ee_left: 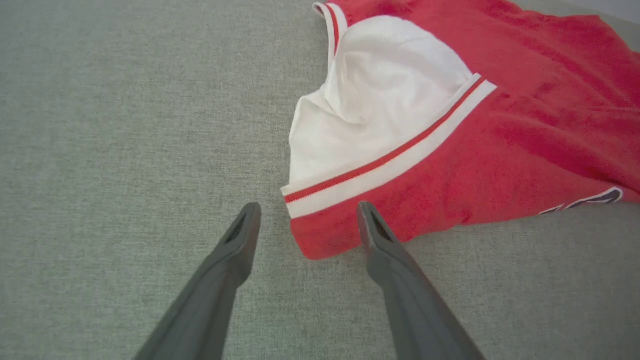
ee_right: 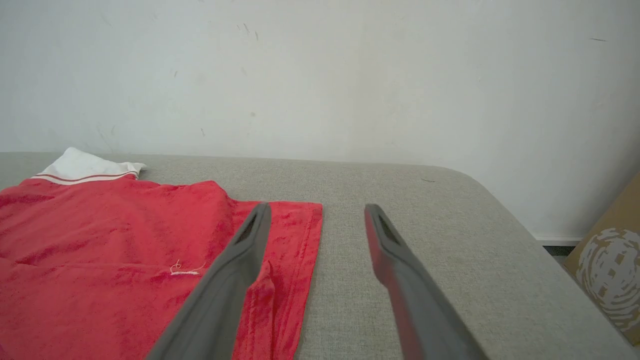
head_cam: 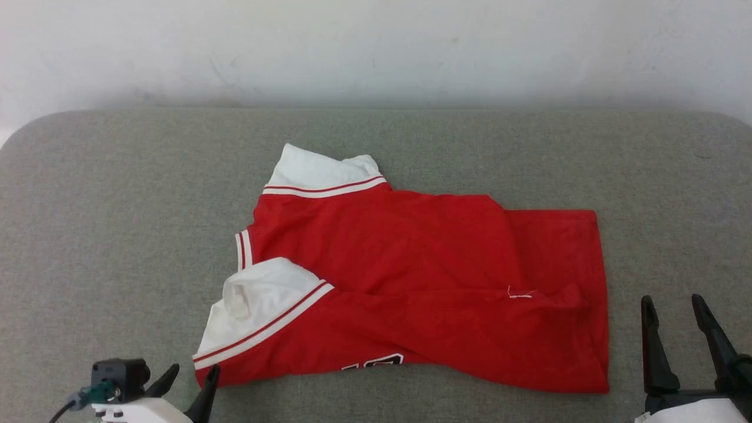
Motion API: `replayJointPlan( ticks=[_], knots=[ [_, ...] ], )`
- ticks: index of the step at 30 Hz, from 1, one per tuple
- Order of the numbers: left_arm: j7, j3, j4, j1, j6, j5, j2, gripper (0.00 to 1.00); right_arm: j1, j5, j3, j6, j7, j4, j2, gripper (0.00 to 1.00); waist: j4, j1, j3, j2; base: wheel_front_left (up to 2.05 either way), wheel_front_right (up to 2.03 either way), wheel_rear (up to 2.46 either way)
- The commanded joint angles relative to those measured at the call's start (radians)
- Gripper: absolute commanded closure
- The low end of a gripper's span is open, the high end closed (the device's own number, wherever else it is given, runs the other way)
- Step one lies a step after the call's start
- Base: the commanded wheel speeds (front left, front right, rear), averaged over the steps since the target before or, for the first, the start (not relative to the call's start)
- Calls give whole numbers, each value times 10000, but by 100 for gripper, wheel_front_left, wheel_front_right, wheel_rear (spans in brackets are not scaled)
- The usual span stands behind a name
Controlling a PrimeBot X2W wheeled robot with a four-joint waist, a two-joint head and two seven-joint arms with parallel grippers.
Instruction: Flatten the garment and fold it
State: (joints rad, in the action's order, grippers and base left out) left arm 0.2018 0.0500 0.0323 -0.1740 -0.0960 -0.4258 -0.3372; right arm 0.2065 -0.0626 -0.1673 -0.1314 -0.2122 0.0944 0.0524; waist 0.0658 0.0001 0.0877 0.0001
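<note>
Flattening stage imo: garment [head_cam: 411,276] rumpled, left claw [head_cam: 192,376] and right claw [head_cam: 671,302] both open and empty, next pinch its near corners

garment [head_cam: 411,282]: one, just ahead of the left gripper [head_cam: 194,369], left of the right gripper [head_cam: 672,299]
sleeves: two, near sleeve [head_cam: 252,305] just beyond the left gripper's tips, far sleeve [head_cam: 317,173] well beyond them
grippers: two
table [head_cam: 88,235]: one, under both grippers
cardboard box [ee_right: 612,265]: one, right of the right gripper

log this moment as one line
state: rumpled | red jersey shirt with white sleeves: on grey fabric table | left gripper: open, by sleeve corner | right gripper: open, beside hem
</note>
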Motion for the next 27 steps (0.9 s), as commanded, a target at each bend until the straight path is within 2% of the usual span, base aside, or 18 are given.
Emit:
replayJointPlan(
  ticks=[1, 11, 12, 13, 14, 19, 24, 27],
  knots=[
    [229, -13, 104, 247, -62, -230, -76, 0, -159, -42, 24, 7, -28, -26, -22, 0, -98, -1, 160, -1, 0, 0, 0],
    [1810, 184, 771, 846, -183, -1389, -155, 1, -302, 35, -22, 7, 30, -52, -22, 0, -230, -1, 555, -1, 0, 0, 0],
    [1915, 229, 853, 915, -192, -1505, -108, 26, -320, 38, -21, 7, 41, -51, -22, 0, -232, -1, 582, -1, 0, 0, 0],
    [2032, 305, 927, 978, -209, -1624, -69, 61, -340, 41, -12, 7, 55, -50, -22, 0, -236, -1, 613, -1, 0, 0, 0],
    [2098, 392, 977, 1034, -229, -1728, -47, 100, -367, 46, 3, 7, 67, -48, -22, 0, -244, -1, 644, -1, 0, 0, 0],
    [2058, 816, 903, 1135, -309, -2081, -163, 100, -560, 216, 102, 7, 194, 14, -22, 0, -276, -1, 736, -1, 0, 0, 0],
    [1454, 608, 526, 955, -283, -2106, -234, 100, -831, 506, 78, 7, 575, 436, -22, 0, -301, -1, 767, -1, 0, 0, 0],
    [1245, 463, 198, 704, -168, -2139, -215, 100, -811, 208, 277, 7, 1251, 551, -22, 0, -309, -1, 774, -1, 0, 0, 0]
  ],
)
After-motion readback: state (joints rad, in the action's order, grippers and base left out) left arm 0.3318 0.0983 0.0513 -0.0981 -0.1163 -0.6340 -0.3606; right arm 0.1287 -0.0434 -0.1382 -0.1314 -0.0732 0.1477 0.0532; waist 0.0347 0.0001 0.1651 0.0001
